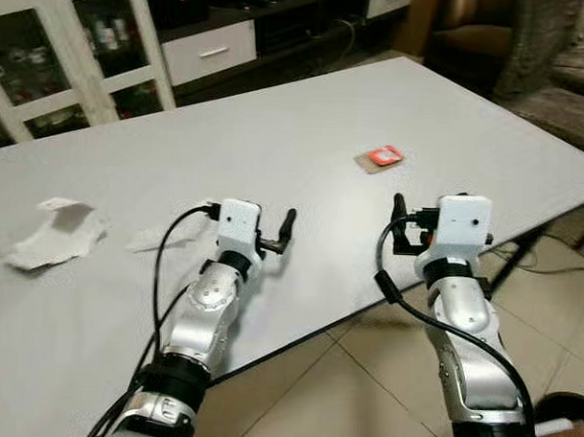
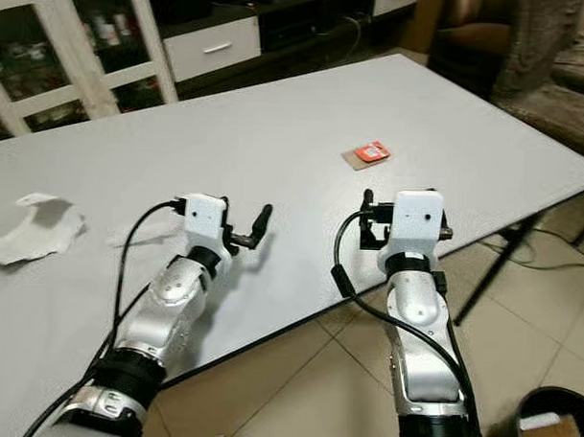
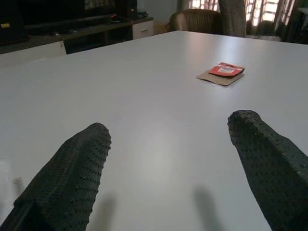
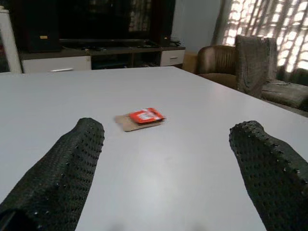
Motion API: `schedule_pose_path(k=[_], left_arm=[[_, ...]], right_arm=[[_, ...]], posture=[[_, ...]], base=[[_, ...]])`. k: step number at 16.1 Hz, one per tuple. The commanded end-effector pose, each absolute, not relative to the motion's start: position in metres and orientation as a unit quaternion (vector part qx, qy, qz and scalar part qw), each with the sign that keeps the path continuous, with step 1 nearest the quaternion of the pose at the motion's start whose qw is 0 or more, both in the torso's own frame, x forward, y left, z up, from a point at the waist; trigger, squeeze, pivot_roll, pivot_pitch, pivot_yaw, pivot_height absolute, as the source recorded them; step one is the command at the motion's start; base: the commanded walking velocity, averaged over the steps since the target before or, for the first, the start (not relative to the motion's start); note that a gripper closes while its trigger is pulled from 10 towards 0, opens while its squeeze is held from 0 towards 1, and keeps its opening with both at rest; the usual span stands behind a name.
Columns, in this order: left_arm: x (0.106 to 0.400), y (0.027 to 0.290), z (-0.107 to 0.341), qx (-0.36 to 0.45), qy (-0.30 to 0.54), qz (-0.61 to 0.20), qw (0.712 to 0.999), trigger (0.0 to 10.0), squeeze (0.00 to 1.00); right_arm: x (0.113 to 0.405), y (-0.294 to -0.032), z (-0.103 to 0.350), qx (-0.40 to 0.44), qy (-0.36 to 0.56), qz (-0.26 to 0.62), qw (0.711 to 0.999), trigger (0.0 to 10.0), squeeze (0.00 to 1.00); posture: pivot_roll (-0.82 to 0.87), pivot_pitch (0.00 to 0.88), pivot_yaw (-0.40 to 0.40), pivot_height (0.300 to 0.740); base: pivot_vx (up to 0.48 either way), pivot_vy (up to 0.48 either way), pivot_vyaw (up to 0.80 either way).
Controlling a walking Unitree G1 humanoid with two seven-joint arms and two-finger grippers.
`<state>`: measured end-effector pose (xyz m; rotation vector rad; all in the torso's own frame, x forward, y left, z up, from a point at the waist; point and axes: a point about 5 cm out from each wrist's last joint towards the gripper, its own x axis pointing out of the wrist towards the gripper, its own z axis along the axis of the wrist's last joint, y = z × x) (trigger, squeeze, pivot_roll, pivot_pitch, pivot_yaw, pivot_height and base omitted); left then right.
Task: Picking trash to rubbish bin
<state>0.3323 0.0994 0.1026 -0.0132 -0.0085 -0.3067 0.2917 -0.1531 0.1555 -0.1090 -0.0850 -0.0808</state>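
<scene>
Table (image 1: 305, 133): white, wide. Bin (image 2: 553, 424): on the floor to my right. Left gripper (image 3: 168, 159) and right gripper (image 4: 166, 159): both spread, empty, low over the near edge. Tissue (image 1: 50, 234): crumpled, far left. Packet (image 4: 142, 118): red, on brown card, ahead of the right gripper. I'd reach straight in, fingers straddling it, then pinch flat.

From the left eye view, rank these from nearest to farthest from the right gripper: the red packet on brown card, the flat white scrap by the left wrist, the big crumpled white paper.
1. Red packet on brown card: just ahead of the right gripper, slightly to its left.
2. Flat white paper scrap: across the grey table, just left of the left gripper.
3. Crumpled white paper: far left.
</scene>
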Motion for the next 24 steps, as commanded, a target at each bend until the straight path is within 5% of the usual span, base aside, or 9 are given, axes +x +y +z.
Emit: schedule_pose_path(k=[1, 19, 24], left_arm=[[0.3349, 0.0976, 0.1064, -0.003, -0.01, -0.152, 0.988, 10.0, 0.0], [0.3367, 0.0986, 0.1046, 0.01, -0.004, -0.151, 0.988, 10.0, 0.0], [0.3381, 0.0984, 0.1071, 0.002, -0.009, -0.155, 0.988, 10.0, 0.0]], right_arm=[[0.2922, -0.1539, 0.1586, -0.052, -0.045, -0.042, 0.997, 10.0, 0.0], [0.292, -0.1489, 0.1582, -0.046, -0.048, -0.037, 0.997, 10.0, 0.0], [0.2926, -0.147, 0.1573, -0.049, -0.048, -0.035, 0.997, 10.0, 0.0]], posture=[[-0.17, 0.039, 0.064, 0.74], [-0.17, 0.042, 0.076, 0.74], [-0.17, 0.037, 0.081, 0.74]], base=[[0.0, -0.292, 0.0], [0.0, -0.285, 0.0], [0.0, 0.0, 0.73]])
